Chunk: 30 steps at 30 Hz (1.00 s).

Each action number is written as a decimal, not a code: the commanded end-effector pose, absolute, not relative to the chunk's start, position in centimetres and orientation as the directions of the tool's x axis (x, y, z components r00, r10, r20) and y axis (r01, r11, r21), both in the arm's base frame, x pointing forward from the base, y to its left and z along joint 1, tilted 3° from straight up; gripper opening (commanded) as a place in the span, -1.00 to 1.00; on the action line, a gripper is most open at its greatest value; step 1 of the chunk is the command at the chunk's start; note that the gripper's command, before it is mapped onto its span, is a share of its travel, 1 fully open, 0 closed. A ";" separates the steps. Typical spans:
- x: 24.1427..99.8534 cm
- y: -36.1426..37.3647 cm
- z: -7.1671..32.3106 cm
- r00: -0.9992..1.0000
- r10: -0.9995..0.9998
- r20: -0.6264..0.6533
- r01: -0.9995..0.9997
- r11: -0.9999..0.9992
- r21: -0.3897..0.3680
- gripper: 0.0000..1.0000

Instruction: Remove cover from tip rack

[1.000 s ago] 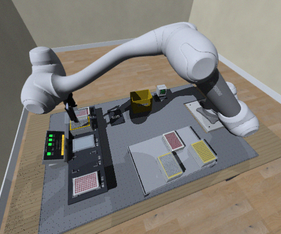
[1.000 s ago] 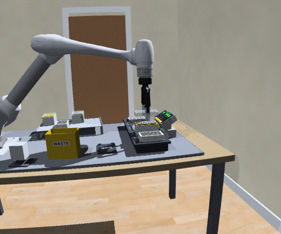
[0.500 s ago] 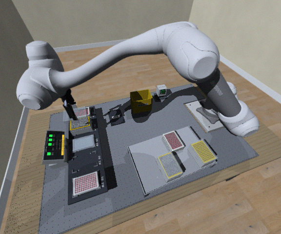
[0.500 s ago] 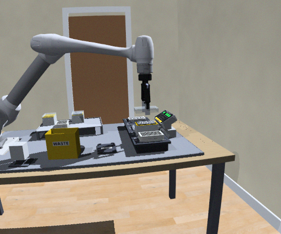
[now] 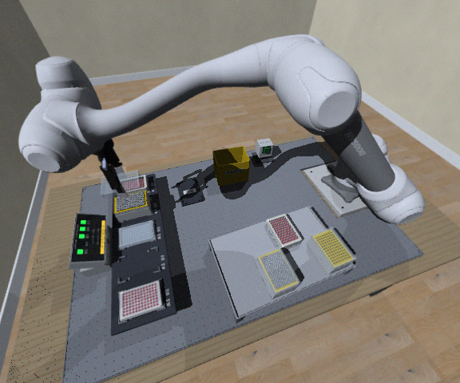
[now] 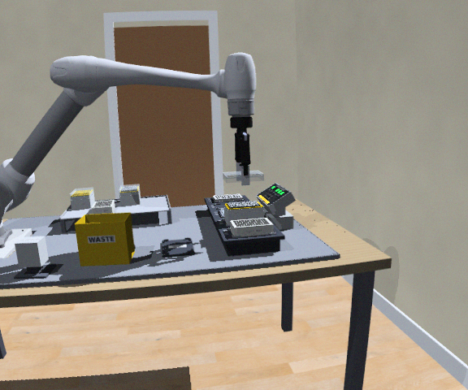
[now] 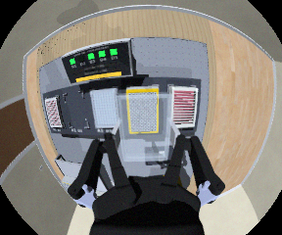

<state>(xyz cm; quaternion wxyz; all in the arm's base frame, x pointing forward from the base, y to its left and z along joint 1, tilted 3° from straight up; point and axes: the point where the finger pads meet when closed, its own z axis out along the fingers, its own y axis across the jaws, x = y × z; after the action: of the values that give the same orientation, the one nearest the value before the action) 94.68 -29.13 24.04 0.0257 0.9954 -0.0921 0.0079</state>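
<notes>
- You have the gripper (image 6: 245, 171) clenched on the clear cover (image 6: 242, 175). It hangs in the air right of centre in the exterior view, well above the deck row.
- In the top view, the cover (image 5: 113, 181) shows as a faint pane at the upper left, over the yellow-rimmed tip rack (image 5: 130, 202).
- Judge the cover light, thin and stiff: a shallow see-through plastic shell, flat on top, probably slick at the walls.
- The fingers pinch it across its short width from above, near the middle. That is a sound hold, since it hangs level in the exterior view.
- A light glossy shell could slip or tilt if you swing fast, so keep it level.
- The tip rack looks like a boxy grey block with a speckled grid top and a yellow border. Whether it sits flat in its brackets, you cannot tell from here.
- The red-gridded labware (image 5: 133, 183) just beyond the rack looks open, so avoid passing over it.
- The waste bin (image 6: 105, 239) is a matte yellow open-topped box marked WASTE, lower left in the exterior view, well apart from the gripper.
</notes>
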 end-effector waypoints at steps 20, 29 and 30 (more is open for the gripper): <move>94.7 -28.7 27.9 0.983 -0.184 0.024 -0.185 -0.982 0.048 -1.00; 94.7 -28.6 28.6 0.983 -0.184 0.024 -0.185 -0.982 0.048 -1.00; 94.7 -28.6 28.6 0.983 -0.184 0.024 -0.185 -0.982 0.048 -1.00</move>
<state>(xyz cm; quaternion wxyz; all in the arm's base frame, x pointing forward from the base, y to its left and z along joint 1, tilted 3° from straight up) 94.74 -28.95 28.22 0.0262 0.9953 -0.0927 0.0099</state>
